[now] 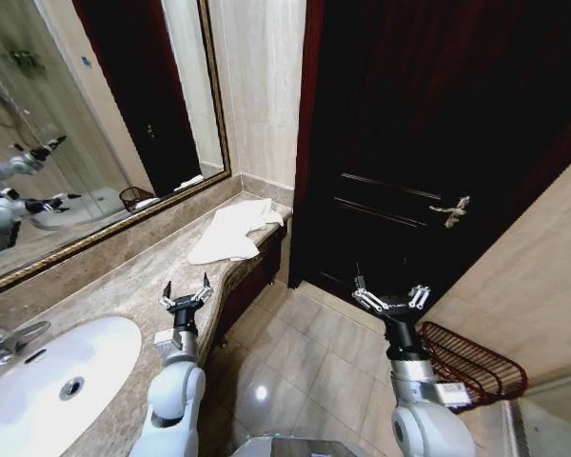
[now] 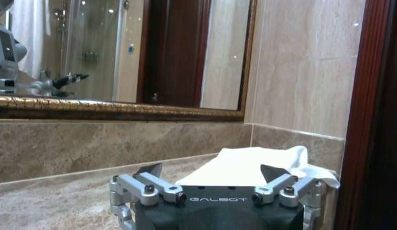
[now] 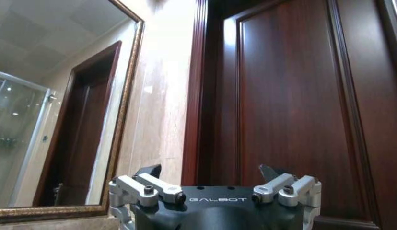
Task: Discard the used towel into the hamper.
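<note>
The used towel (image 1: 233, 231) is white and lies crumpled at the far end of the marble counter (image 1: 114, 290), close to the door frame. My left gripper (image 1: 187, 290) hovers open over the counter, a short way before the towel (image 2: 250, 165); in the left wrist view the left gripper (image 2: 210, 170) points at it with nothing between its fingers. My right gripper (image 1: 390, 293) is open above the floor tiles, facing the dark door, as the right gripper (image 3: 209, 171) also shows in its wrist view. The hamper (image 1: 471, 362), a dark reddish-brown wire basket, stands on the floor to the right of that arm.
A white sink (image 1: 48, 367) with a faucet (image 1: 5, 343) sits at the counter's near left. A gold-framed mirror (image 1: 76, 114) runs along the wall. The dark wooden door (image 1: 428, 124) with its metal handle (image 1: 452, 211) is shut ahead. Tiled floor (image 1: 305, 352) lies between counter and hamper.
</note>
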`<state>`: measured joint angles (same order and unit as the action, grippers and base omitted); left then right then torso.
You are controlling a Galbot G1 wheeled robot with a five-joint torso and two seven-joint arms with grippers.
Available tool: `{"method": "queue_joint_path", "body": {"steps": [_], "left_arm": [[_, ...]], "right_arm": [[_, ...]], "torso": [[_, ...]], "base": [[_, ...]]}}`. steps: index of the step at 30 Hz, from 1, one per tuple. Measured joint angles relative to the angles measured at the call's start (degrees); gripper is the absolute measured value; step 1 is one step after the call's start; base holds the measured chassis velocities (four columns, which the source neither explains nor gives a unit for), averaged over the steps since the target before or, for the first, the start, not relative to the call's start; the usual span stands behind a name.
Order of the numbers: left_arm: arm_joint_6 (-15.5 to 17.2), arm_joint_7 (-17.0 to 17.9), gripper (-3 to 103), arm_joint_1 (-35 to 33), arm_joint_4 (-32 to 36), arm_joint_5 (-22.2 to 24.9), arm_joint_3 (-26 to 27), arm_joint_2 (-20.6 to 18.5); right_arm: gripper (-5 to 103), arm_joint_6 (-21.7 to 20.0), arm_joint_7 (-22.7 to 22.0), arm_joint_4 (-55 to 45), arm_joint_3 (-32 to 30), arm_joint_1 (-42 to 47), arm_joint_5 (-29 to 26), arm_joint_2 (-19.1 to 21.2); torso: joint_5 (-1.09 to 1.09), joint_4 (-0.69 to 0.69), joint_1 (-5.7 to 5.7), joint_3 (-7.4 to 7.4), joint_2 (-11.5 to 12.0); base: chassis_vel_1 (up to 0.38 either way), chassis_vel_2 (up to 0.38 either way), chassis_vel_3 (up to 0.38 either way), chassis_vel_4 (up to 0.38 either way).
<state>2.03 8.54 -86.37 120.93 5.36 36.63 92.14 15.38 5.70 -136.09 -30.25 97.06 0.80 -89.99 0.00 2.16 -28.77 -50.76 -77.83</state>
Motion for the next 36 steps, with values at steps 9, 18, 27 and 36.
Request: {"method": "queue_joint_path", "body": {"steps": [9, 18, 27, 36], "left_arm": [[-0.55, -0.27, 100, -0.03, -0.83, 0.19, -0.27, 0.00], [-0.28, -0.73, 100, 0.61, -1.94, -0.16, -1.02, 0.00], [2.72, -0.28, 100, 4.06, -5.11, 3.05, -2.88, -0.10], [13.33, 4.41, 100, 5.31, -5.21, 3.51, -4.91, -0.03]], "right_arm": [[100, -0.10, 0.69, 0.65, 0.42, -0.48, 0.07, -0.40], [100, 0.06, 0.34, 1.26, 0.43, -0.72, 0.19, -0.36], [100, 2.13, -0.92, 2.16, 0.52, -0.78, 1.03, -0.14], [100, 2.26, -2.13, 2.23, 0.20, -0.29, 1.22, 0.12]], "torso": [[0.00, 0.01, 0.02, 0.01, -0.01], [0.00, 0.01, -0.01, 0.00, 0.00], [-0.01, 0.01, -0.09, -0.03, 0.02], [-0.01, 0.01, 0.04, 0.01, -0.01]], "base": [[-0.064, 0.050, 0.051, -0.062], [-0.180, 0.191, 0.202, -0.189], [-0.221, 0.229, 0.196, -0.165], [-0.023, 0.015, -0.038, -0.005]]}}
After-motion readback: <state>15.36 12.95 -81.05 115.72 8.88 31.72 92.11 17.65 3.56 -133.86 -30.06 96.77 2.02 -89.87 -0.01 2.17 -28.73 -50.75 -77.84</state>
